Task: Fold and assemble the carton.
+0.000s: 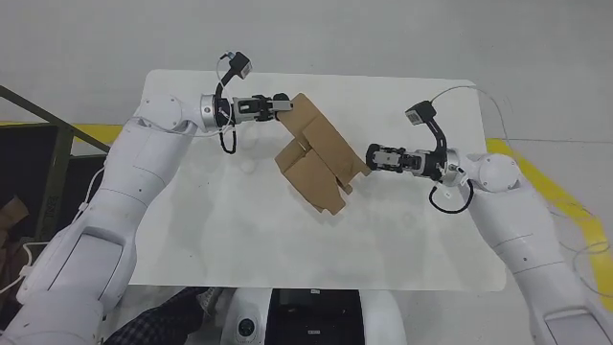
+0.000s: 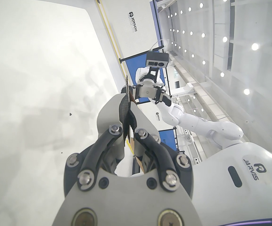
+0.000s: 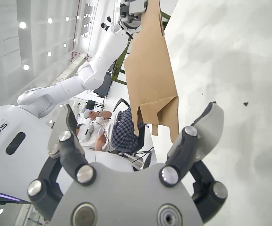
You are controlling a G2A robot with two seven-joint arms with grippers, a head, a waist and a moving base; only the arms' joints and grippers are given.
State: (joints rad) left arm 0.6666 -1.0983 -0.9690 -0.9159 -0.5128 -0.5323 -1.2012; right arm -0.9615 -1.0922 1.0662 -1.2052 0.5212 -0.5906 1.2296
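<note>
Left jaws: your left gripper (image 2: 128, 106) is closed tight on a thin edge of the carton (image 1: 318, 153), with the cardboard pinched between both pads.
Right jaws: your right gripper (image 3: 138, 108) is spread wide and grips nothing. The carton's flap end hangs in the gap between its fingers (image 3: 66, 118), and you cannot tell whether either finger touches the cardboard.
Carton place: it sits over the middle of the table (image 1: 211, 240), a little toward the far side, between your two grippers.
Carton state: it is partly opened out. It shows edge-on from the left wrist and as a broad brown face from the right wrist.
Long axis: it runs on a diagonal, from the far corner pinched at the left gripper to the nearer corner by the right gripper.
Flaps: the loose flaps point toward the near side of the table, below that diagonal in the top view.
Table contact: you cannot tell whether the carton's lower edge rests on the table surface.
Open room: bare tabletop lies on the near side of the carton and out to both sides.
Edges: the far edge is the closest one to the carton, just beyond the left gripper. The near, left and right edges are well apart from it.
</note>
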